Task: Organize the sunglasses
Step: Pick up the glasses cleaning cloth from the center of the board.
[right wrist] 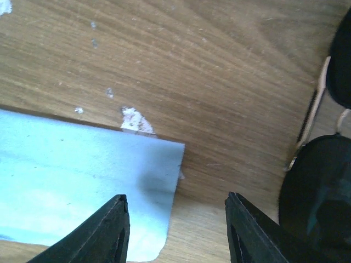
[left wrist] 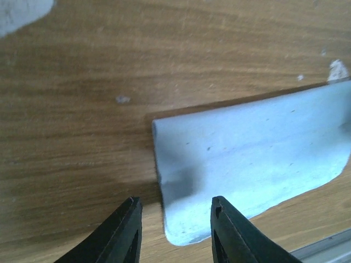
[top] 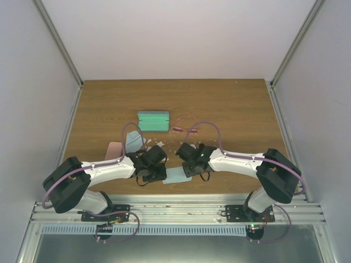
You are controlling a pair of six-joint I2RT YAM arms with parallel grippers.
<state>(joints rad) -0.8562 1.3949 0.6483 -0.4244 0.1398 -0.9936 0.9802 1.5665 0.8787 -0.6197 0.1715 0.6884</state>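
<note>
Top external: pink sunglasses (top: 184,127) lie loose; nothing looks organized yet.
Left gripper (left wrist: 175,200) and right gripper (right wrist: 176,196) spread, empty, over cloth (left wrist: 258,159).

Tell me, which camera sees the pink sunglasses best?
The top view. The pink sunglasses lie in full sight on the table, beside the green box. Neither wrist view shows them at all.

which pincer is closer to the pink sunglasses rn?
Right. The right pincer sits just on the near side of the pink sunglasses, almost in line with them. The left pincer is farther away, on their near side and well off to their left.
</note>
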